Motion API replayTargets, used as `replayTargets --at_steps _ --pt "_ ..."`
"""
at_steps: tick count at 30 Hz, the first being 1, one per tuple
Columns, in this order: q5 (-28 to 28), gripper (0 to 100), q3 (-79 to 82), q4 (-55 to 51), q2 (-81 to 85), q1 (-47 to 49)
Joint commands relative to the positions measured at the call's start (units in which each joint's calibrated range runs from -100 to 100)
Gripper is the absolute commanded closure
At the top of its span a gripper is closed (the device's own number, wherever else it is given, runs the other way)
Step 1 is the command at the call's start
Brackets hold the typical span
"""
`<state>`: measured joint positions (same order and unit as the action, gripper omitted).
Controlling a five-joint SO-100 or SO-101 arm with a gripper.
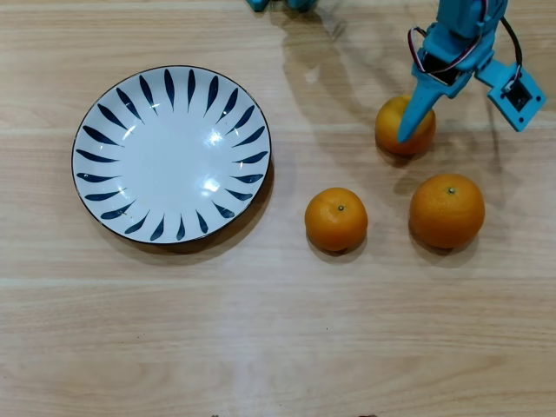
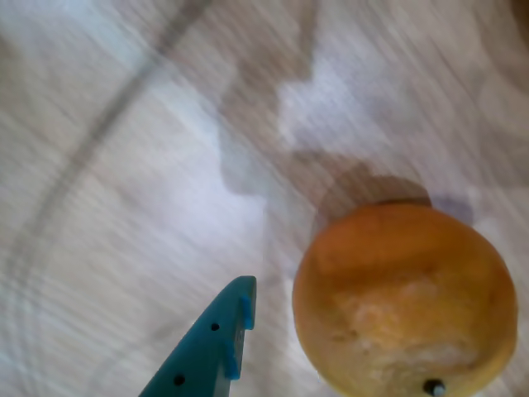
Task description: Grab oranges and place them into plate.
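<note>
Here we see the blue claw (image 1: 408,130) hanging over the top orange (image 1: 405,127) at the worktop's (image 1: 278,330) upper right. Only one finger (image 2: 216,339) shows in the wrist view, just left of that orange (image 2: 405,299), but the claw stands wide open. Two more oranges (image 1: 336,219) (image 1: 447,210) lie below. The plate (image 1: 171,154) sits well apart at left, with nothing on it.

Overhead: plate (image 1: 171,154) left, w/ three oranges (image 1: 336,219) right of it (one under gripper (image 1: 407,132)).
</note>
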<state>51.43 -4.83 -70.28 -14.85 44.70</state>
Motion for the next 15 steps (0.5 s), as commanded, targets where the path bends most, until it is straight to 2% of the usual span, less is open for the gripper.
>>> replayTargets --at_steps 1,15 --pt "0.5 52 3.1 5.6 0.4 -0.8" --pt "2.1 52 7.5 9.1 0.1 -2.6"
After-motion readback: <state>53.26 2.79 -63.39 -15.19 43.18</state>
